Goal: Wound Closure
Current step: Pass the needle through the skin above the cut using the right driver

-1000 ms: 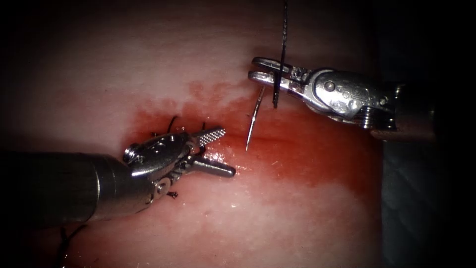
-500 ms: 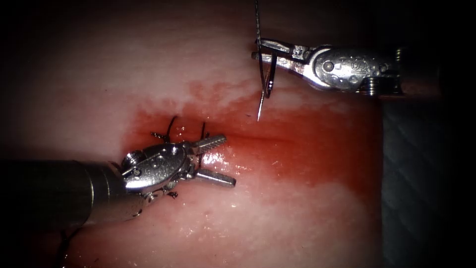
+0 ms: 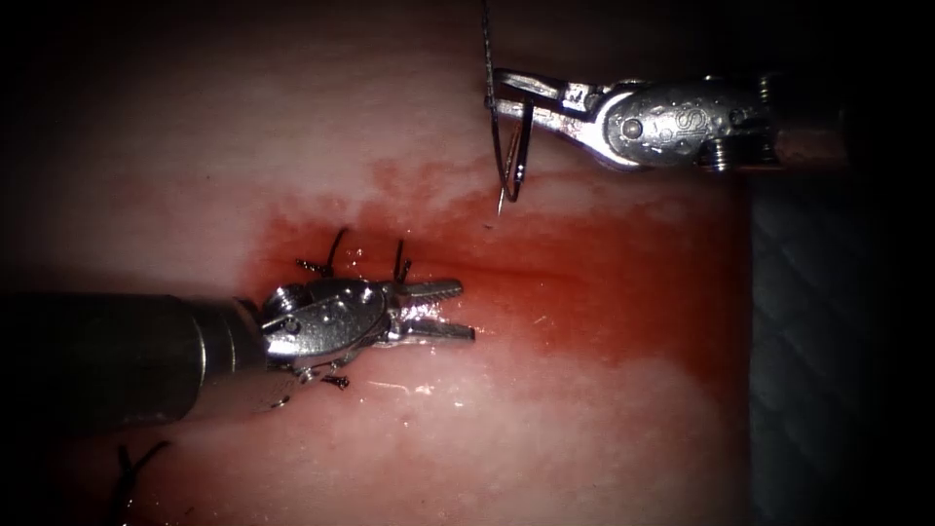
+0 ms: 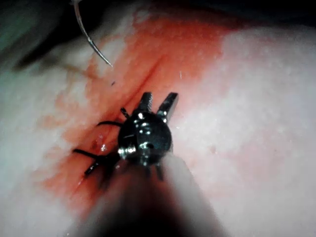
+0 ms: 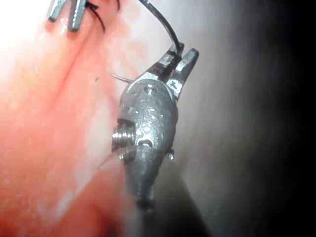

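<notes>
My right tool (image 3: 508,90) is shut on the curved needle (image 3: 506,161), gripping it partway along its curve, back from the tip. The needle hangs free above the tissue (image 3: 545,409), beyond the far lip of the cut (image 3: 545,278), with its tip pointing down. Thread (image 3: 485,34) runs upward from the needle. My left tool (image 3: 466,312) lies over the left part of the cut, jaws slightly open and holding nothing. The left wrist view shows the left tool (image 4: 159,98) and the needle (image 4: 94,44). The right wrist view shows the right tool (image 5: 183,52) gripping the needle (image 5: 165,24).
Earlier stitches with short cut thread ends (image 3: 336,248) stand at the left end of the cut, beside the left tool's wrist. Red fluid (image 3: 623,312) stains the tissue around the cut. A dark thread end (image 3: 131,463) lies near the lower left.
The right tool rose and moved slightly left, lifting the needle away from the cut. The left tool's jaws narrowed and shifted a little to the right.
</notes>
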Controlling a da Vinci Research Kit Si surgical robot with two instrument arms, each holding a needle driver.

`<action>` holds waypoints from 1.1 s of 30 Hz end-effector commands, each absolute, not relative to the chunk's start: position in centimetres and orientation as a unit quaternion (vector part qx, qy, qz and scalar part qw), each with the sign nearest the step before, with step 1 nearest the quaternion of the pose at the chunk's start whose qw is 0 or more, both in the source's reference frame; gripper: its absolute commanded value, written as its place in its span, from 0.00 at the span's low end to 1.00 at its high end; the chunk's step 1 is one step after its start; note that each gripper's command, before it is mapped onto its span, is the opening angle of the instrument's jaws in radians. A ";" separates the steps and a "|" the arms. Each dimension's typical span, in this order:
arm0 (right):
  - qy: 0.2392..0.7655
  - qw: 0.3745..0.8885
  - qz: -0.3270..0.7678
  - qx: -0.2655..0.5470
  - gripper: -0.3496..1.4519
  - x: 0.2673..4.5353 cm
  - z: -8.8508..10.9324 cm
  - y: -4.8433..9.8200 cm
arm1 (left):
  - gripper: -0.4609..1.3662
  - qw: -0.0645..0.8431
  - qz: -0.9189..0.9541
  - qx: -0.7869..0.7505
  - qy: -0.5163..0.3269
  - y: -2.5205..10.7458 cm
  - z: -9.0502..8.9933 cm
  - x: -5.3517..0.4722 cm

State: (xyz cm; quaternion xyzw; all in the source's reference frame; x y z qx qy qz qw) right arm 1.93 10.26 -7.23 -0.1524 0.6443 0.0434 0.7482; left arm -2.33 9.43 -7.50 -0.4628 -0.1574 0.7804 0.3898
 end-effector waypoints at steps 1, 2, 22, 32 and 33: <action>0.645 0.747 0.043 -0.156 0.00 1.94 -7.2 10.3 | 0.20 0.387 0.789 -0.452 -0.154 9.4 -7.5 -2.34; 0.644 0.747 0.040 -0.158 0.00 1.94 -7.2 10.2 | 0.19 0.385 0.793 -0.447 -0.151 9.4 -7.4 -2.34; 0.640 0.747 0.018 -0.179 0.00 2.05 -7.0 10.0 | 0.18 0.369 0.833 -0.390 -0.134 9.0 -7.1 -2.33; 0.638 0.747 0.007 -0.188 0.00 2.05 -6.9 10.0 | 0.24 0.364 0.841 -0.378 -0.132 8.9 -7.0 -2.27; 0.638 0.747 0.007 -0.189 0.00 2.05 -6.9 10.0 | 0.24 0.365 0.841 -0.377 -0.132 8.9 -7.0 -2.27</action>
